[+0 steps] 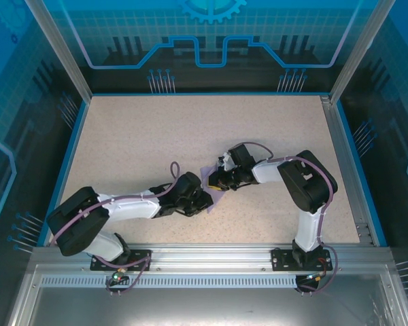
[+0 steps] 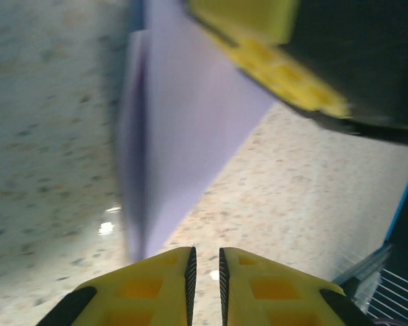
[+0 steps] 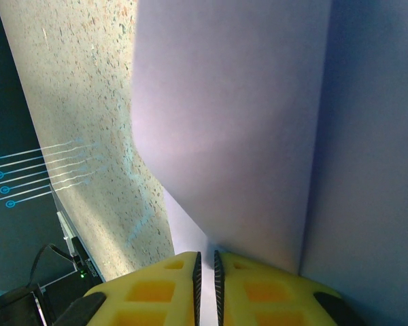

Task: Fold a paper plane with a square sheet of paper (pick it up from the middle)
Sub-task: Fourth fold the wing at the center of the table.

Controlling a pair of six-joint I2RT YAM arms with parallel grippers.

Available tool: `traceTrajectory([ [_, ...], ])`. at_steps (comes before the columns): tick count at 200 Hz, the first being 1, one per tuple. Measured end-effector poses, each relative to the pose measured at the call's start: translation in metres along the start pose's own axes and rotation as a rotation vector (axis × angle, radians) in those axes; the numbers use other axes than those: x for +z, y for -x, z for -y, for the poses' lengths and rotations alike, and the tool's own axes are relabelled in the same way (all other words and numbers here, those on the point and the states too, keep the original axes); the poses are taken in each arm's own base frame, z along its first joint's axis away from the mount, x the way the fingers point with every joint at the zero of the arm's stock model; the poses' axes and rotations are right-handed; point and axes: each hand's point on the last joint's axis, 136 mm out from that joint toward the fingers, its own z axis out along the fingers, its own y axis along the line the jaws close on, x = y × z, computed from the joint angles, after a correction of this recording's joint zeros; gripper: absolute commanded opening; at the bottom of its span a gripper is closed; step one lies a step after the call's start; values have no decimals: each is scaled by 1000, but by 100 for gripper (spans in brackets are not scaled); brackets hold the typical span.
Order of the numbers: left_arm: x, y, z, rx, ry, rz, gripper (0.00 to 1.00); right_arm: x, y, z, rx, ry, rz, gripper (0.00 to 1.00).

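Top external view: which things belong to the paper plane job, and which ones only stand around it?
Belong to the job:
- lavender paper, partly folded
- right gripper, shut on the paper
- left gripper, jaws nearly together, close to the paper

Not part of it:
- speckled table
- blue backdrop panels
- aluminium rail at the arm bases

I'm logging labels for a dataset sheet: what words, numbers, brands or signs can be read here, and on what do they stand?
None: no word, number or brand can be read in any view.
On the back wall: a gear emblem and circuit-line graphics, no lettering.
On the square sheet of paper: blank, no print.
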Motion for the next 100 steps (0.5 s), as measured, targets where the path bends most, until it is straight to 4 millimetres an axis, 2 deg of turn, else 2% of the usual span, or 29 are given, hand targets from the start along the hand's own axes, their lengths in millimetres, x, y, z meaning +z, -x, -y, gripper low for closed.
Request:
traceTrajectory([
  [17,1,3,11,5,-26,3,21,0,0,0,0,0,0,16],
  [29,7,4,13,4,-25,0,20,0,0,0,1,0,-1,16],
  [54,24,3,-5,-15,33,-14,19,0,0,0,1,0,-1,16],
  [77,30,0,-23,-42,76,-19,18,0,0,0,0,0,-1,17],
  [100,32,-1,-26,-58,63,-16,18,0,0,0,0,0,-1,16],
])
